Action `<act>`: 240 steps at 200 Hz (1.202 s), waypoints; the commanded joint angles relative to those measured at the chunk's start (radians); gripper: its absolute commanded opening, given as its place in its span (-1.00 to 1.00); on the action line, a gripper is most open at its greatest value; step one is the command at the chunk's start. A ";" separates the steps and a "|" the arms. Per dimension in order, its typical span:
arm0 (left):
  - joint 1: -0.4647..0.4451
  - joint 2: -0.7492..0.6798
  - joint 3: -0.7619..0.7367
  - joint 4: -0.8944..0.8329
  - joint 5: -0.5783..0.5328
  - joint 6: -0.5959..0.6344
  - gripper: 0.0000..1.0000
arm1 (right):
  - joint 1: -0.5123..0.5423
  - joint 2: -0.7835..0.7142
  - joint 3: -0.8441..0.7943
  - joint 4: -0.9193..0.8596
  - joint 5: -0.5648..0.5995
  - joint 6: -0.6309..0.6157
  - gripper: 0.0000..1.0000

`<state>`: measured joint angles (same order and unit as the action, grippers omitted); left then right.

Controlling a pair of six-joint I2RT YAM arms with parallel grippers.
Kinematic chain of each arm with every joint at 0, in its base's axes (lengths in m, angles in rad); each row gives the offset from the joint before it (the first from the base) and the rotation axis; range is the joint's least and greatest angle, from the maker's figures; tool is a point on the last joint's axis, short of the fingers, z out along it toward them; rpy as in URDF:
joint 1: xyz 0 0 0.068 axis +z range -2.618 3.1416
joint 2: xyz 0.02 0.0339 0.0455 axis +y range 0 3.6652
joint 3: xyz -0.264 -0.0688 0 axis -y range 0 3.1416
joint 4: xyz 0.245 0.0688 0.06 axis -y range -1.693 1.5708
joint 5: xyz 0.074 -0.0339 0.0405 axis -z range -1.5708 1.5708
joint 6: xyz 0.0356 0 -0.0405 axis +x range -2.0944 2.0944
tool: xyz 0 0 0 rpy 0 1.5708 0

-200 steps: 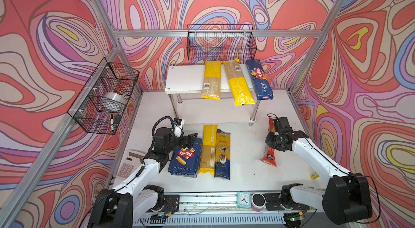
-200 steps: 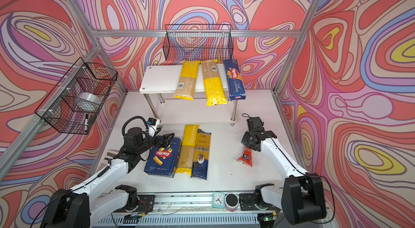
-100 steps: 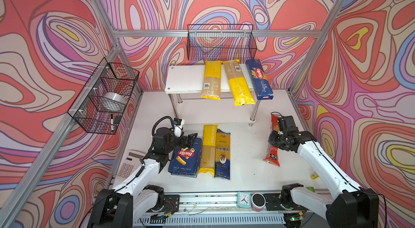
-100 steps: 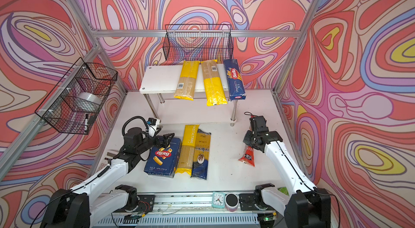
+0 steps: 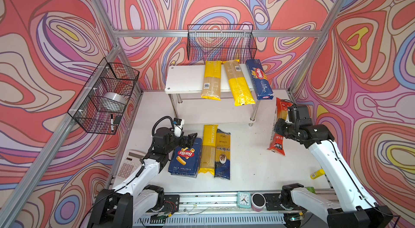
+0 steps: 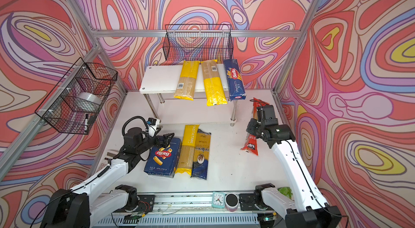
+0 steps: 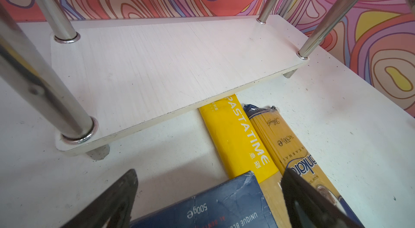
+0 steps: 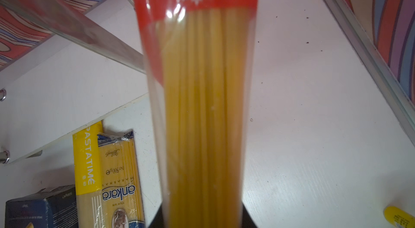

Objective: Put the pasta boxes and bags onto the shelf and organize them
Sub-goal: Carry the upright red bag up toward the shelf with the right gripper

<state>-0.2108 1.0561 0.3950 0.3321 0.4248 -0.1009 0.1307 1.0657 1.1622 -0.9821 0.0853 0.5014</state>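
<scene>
The red bag (image 5: 276, 146) is clamped at its middle by the jaws of the right gripper (image 5: 279, 128) and is held tilted just beside the shelf (image 5: 213, 112). On its top board (image 5: 184, 78) two yellow bags (image 5: 211, 81) and the narrow blue box (image 5: 259, 78) are laid side by side. The wide blue box (image 5: 185, 158), the PASTATIME bag (image 5: 207, 148) and the dark blue bag (image 5: 222, 155) are found on the table (image 5: 247, 170). The jaws of the left gripper (image 5: 192, 136) are seen apart over the far end of the wide blue box.
</scene>
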 commanded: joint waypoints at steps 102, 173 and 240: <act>-0.005 0.005 0.028 -0.005 -0.007 0.006 1.00 | 0.004 0.112 0.512 -0.044 0.015 -0.172 -1.00; -0.005 0.008 0.031 -0.007 -0.007 0.005 1.00 | 0.003 0.193 0.715 -0.070 -0.117 -0.205 -1.00; -0.005 0.010 0.032 -0.008 -0.008 0.006 1.00 | 0.108 0.334 0.982 -0.127 -0.149 -0.237 -1.00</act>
<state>-0.2108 1.0565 0.3958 0.3321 0.4210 -0.1009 0.1997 1.3853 2.0323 -1.1942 -0.0593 0.2977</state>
